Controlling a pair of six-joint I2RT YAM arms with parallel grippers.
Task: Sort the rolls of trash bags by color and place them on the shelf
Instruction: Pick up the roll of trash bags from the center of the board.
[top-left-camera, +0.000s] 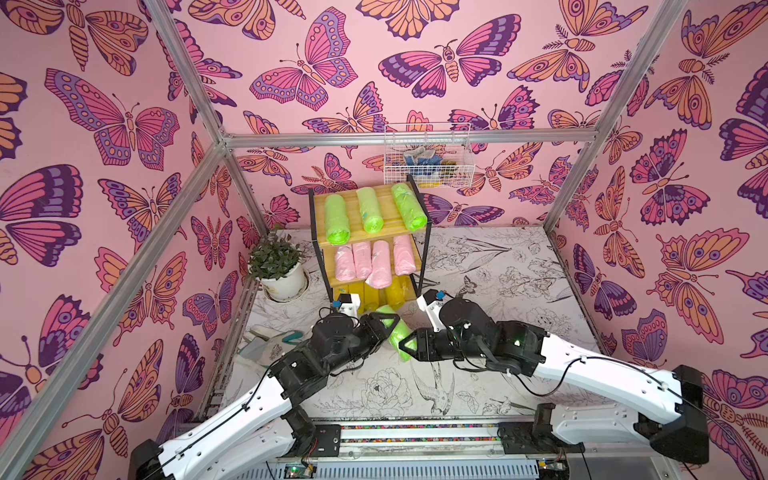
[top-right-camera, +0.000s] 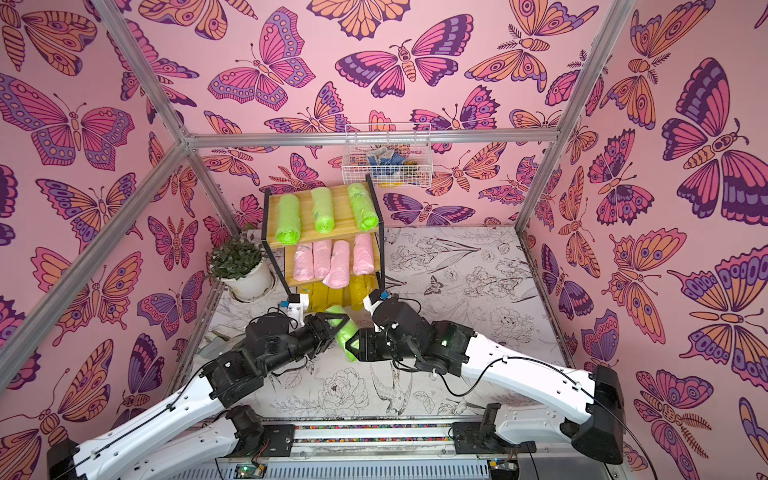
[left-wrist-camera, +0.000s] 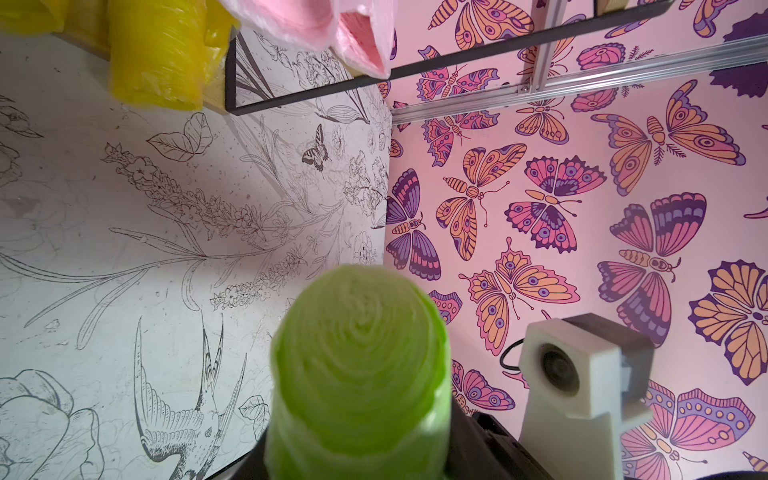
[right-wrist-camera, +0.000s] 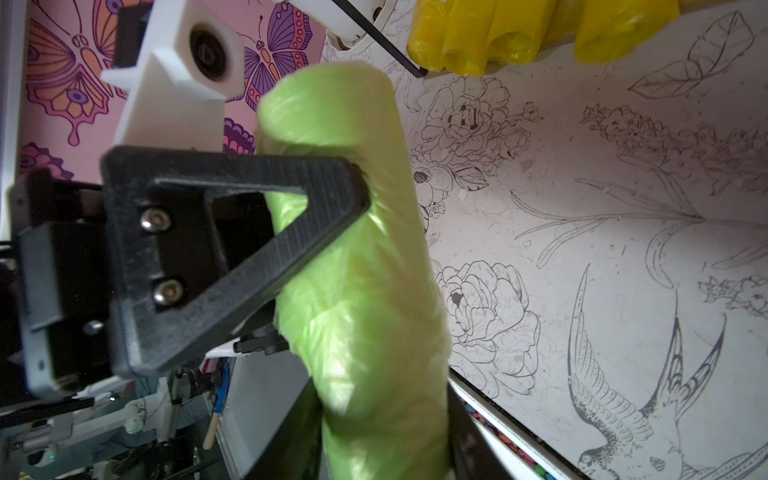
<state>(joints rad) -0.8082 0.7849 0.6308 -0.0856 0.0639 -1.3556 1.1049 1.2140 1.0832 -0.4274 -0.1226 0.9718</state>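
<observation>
Lime crinkly plastic roll (top-left-camera: 400, 332) clamped tight in left jaws and right jaws.

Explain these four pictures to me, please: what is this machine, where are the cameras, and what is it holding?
It is a robot with two arms that pinch things. The two wide pictures come from twin cameras overhead; the two close ones come from a camera on each wrist. On the table stand a stepped shelf and a potted plant. The shelf carries three green rolls of trash bags on top, four pink rolls below, yellow rolls lowest. The left fingers clamp a fourth green roll; the right fingers sit around its other end, but whether they grip it I cannot tell.
</observation>
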